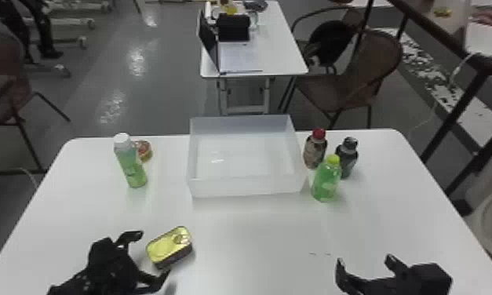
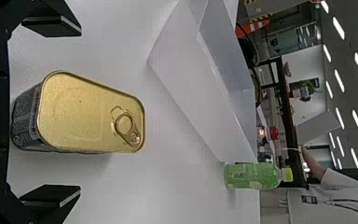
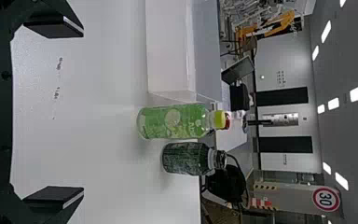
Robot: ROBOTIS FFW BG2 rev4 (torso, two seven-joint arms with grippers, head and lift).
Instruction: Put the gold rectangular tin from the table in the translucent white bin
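Note:
My left gripper (image 1: 148, 253) is at the table's front left in the head view, open, its two fingers on either side of the near end of the gold rectangular tin (image 1: 169, 247). In the left wrist view the tin (image 2: 91, 114) lies between the spread fingers of the left gripper (image 2: 51, 112), touching neither. The translucent white bin (image 1: 246, 186) stands farther back, at the middle of the table, with nothing inside. My right gripper (image 1: 364, 263) waits open at the front right; in the right wrist view the right gripper (image 3: 53, 114) has only tabletop between its fingers.
Right of the bin stand a green bottle (image 1: 326, 182), a red-capped bottle (image 1: 315, 151) and a dark bottle (image 1: 347, 159). Left of it are a white-capped green bottle (image 1: 132, 162) and a small round item (image 1: 144, 150). The white table (image 1: 256, 235) has bare surface before the bin.

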